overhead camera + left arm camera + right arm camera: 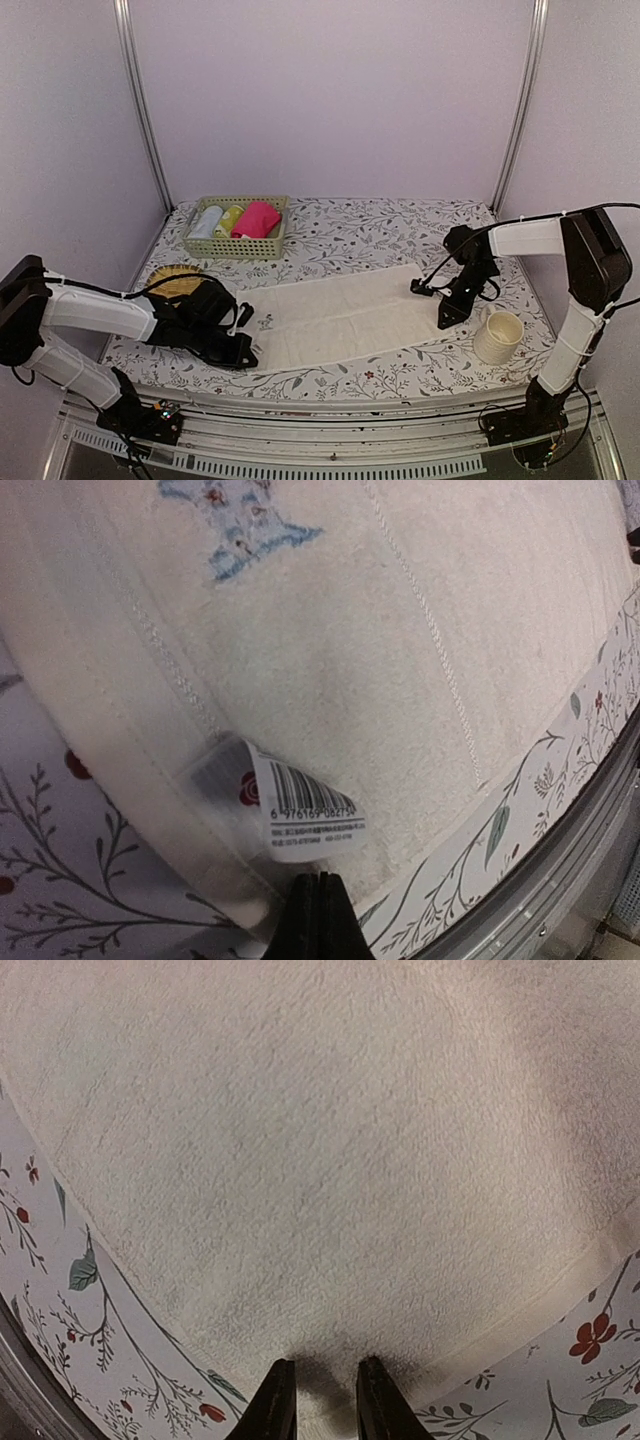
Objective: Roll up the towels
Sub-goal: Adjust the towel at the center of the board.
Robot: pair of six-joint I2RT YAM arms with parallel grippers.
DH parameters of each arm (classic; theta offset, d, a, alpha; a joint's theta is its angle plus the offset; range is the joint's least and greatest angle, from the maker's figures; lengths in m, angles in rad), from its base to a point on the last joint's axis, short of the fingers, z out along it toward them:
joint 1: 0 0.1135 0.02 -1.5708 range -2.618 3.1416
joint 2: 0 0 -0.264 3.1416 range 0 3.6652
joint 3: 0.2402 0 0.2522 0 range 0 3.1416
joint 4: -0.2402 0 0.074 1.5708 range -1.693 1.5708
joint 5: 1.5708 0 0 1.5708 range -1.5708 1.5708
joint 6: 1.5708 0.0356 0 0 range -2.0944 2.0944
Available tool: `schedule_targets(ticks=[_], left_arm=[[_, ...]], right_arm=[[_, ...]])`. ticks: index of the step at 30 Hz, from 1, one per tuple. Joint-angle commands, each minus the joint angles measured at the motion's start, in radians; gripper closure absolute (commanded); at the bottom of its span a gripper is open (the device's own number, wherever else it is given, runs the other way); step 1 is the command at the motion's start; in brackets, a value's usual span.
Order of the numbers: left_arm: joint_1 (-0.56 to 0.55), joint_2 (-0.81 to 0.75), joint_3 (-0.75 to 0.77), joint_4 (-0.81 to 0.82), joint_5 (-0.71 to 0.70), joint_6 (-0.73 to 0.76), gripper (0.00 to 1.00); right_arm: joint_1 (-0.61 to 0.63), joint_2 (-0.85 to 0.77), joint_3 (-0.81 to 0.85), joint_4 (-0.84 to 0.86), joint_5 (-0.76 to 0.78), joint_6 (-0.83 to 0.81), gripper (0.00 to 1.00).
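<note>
A cream-white towel [340,315] lies spread flat across the middle of the floral table. My left gripper [243,357] is at its near left corner. In the left wrist view the left gripper [319,880] is shut, jaws meeting at the towel [330,630] hem just below a barcode tag [310,810]. No fabric shows between them. My right gripper [445,318] is at the towel's right end. The right gripper [325,1370] is partly open over the towel [320,1160] near its edge. A pink towel [257,218] sits rolled in the basket.
A green basket [236,246] at the back left holds the pink roll beside a pale blue one and a yellow-green one. A woven straw mat [172,280] lies behind my left arm. A cream mug [497,337] stands just right of the right gripper, near the table's front edge.
</note>
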State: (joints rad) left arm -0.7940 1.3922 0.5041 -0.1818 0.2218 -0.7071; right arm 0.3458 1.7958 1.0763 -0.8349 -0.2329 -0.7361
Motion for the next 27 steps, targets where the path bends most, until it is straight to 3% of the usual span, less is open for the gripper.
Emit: schedule_targets(ticks=[1,6,11,13,21,27], left_arm=[[-0.043,-0.04,-0.057,-0.263,-0.041,-0.075,0.99],[-0.043,-0.075,0.036,-0.36,-0.084,-0.025,0.97],[-0.006,-0.119,0.202,-0.382,-0.14,0.048,0.67],[0.051,-0.105,0.237,-0.357,-0.145,0.086,0.61],[0.239,0.045,0.285,-0.174,-0.178,0.193,0.56],[0.308,0.123,0.283,-0.033,-0.142,0.199,0.54]], right_arm=[[-0.002,0.0,-0.037,-0.012,0.039,-0.042,0.75],[-0.006,-0.017,0.04,-0.087,-0.016,-0.095,0.73],[-0.069,0.03,0.314,-0.179,-0.157,-0.078,0.69],[-0.089,0.084,0.422,-0.188,-0.178,-0.039,0.68],[-0.104,0.372,0.745,-0.141,-0.136,0.131,0.67],[-0.106,0.513,0.899,-0.144,-0.153,0.211,0.65]])
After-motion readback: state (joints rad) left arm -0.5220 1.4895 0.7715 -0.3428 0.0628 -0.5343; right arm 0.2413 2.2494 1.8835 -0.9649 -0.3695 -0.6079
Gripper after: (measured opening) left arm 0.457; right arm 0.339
